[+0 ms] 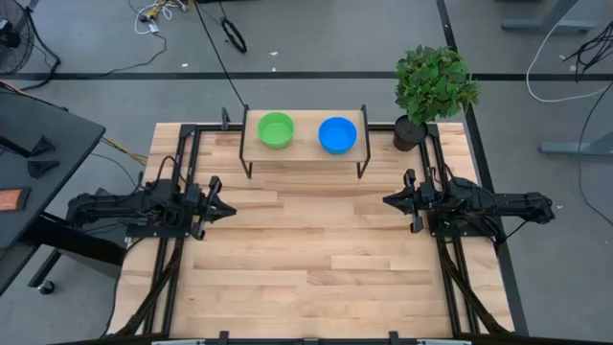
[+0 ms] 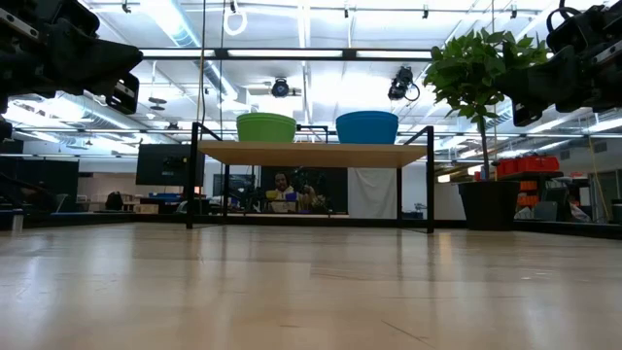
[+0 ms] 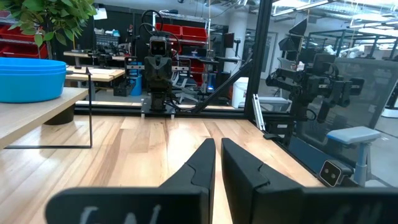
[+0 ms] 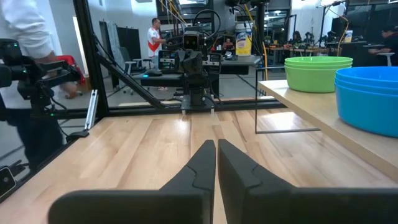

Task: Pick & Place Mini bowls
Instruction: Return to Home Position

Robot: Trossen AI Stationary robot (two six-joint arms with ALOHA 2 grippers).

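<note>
The mini bowls stand in two nested stacks on a small raised wooden shelf [image 1: 305,151] at the table's far edge. The green stack [image 1: 276,129] is on the left and the blue stack [image 1: 337,134] on the right. Both stacks also show in the low view, green stack [image 2: 266,127] and blue stack [image 2: 367,127]. The left wrist view shows the blue stack [image 3: 28,78]; the right wrist view shows the green stack [image 4: 317,73] and the blue stack [image 4: 370,96]. My left gripper [image 1: 230,208] [image 3: 217,144] hovers shut at the table's left side. My right gripper [image 1: 386,200] [image 4: 215,144] hovers shut at the right side. They point at each other and touch nothing.
A potted green plant [image 1: 436,81] stands at the table's far right corner, beside the shelf's right end. The shelf rests on thin black legs [image 2: 431,180]. Bare wooden tabletop [image 1: 306,249] stretches between the arms and toward the near edge. People show in the room behind.
</note>
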